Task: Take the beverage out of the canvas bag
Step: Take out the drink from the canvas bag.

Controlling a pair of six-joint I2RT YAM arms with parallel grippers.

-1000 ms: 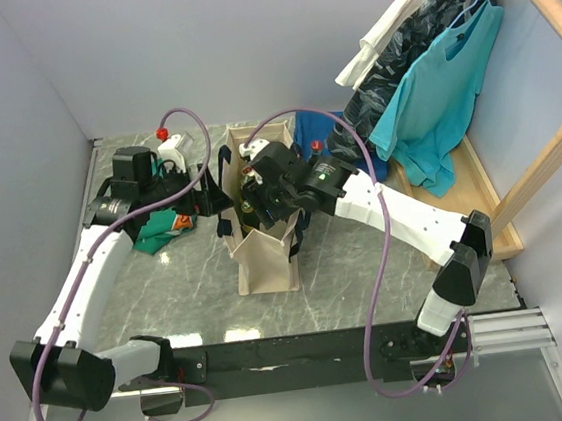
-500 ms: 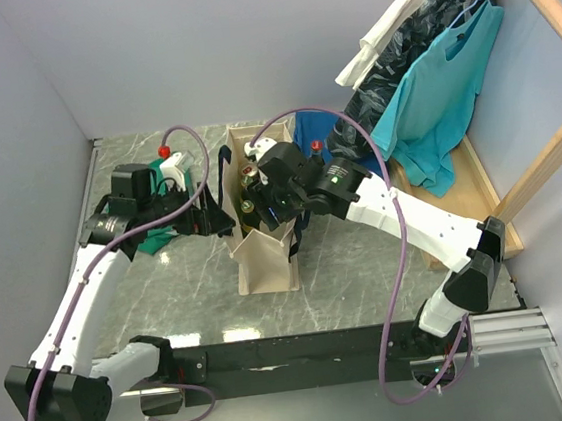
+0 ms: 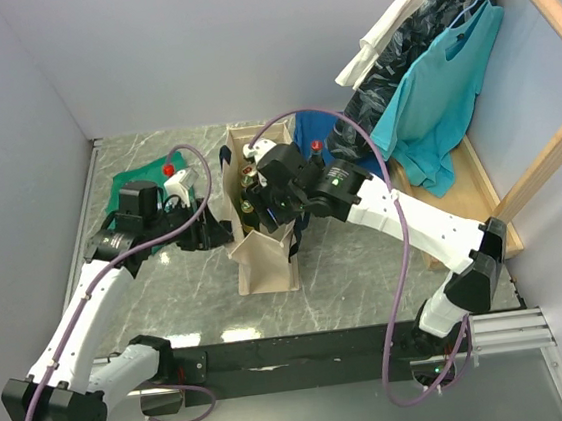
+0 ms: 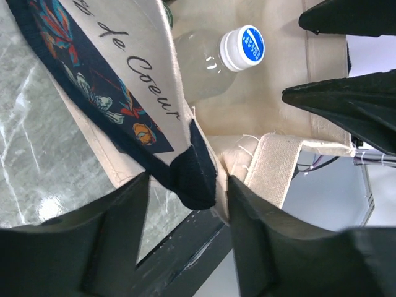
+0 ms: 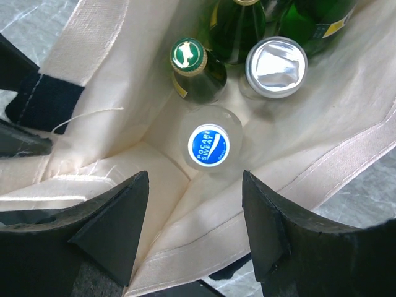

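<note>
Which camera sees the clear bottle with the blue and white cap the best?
The right wrist view: it looks straight down on the clear bottle with the blue-and-white cap, centred. The left wrist view shows the bottle sideways near the top edge. In the top external view I cannot pick it out inside the cream canvas bag.

Left arm (image 3: 83, 304) extended, jaws open; right arm (image 3: 415, 219) bent downward, jaws open.

Grey marbled table (image 3: 362, 262) with upright canvas bag (image 3: 267, 264), green T-shirt (image 3: 137, 175), blue cloth (image 3: 314, 126).
</note>
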